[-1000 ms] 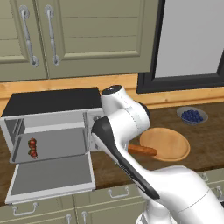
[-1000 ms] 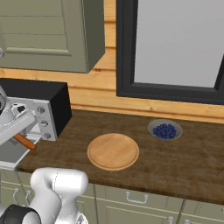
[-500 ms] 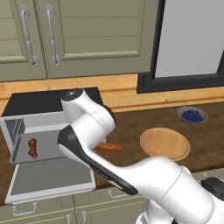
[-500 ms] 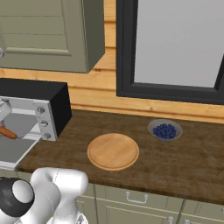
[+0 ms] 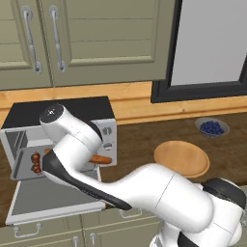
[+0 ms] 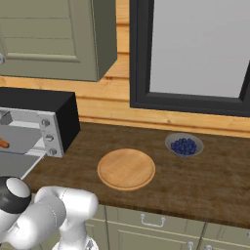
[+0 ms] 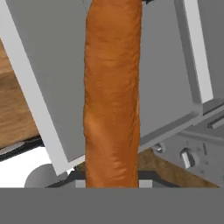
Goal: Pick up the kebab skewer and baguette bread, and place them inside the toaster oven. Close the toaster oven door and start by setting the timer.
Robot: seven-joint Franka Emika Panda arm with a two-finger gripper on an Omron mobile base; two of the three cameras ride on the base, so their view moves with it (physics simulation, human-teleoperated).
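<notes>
The toaster oven (image 5: 58, 110) stands at the left of the counter with its door (image 5: 53, 200) folded down flat. Inside, on the left of the rack, lies the kebab skewer (image 5: 36, 162). My gripper (image 7: 112, 183) is shut on the baguette bread (image 7: 113, 96), which runs straight up the hand view over the open door (image 7: 52, 65). In the left base view the arm hides the hand, and the baguette's orange end (image 5: 100, 159) pokes out in front of the oven's knob panel. The same tip (image 6: 4, 143) shows at the oven's opening in the right base view.
A round wooden board (image 5: 182, 158) lies on the counter right of the oven. A small bowl of blueberries (image 5: 212, 127) sits further right, near the wall. Cabinet doors hang above the oven, and a dark-framed window stands behind the bowl.
The arm has swung left, carrying the baguette from beside the wooden board to the front of the open oven. The skewer has stayed in place.
</notes>
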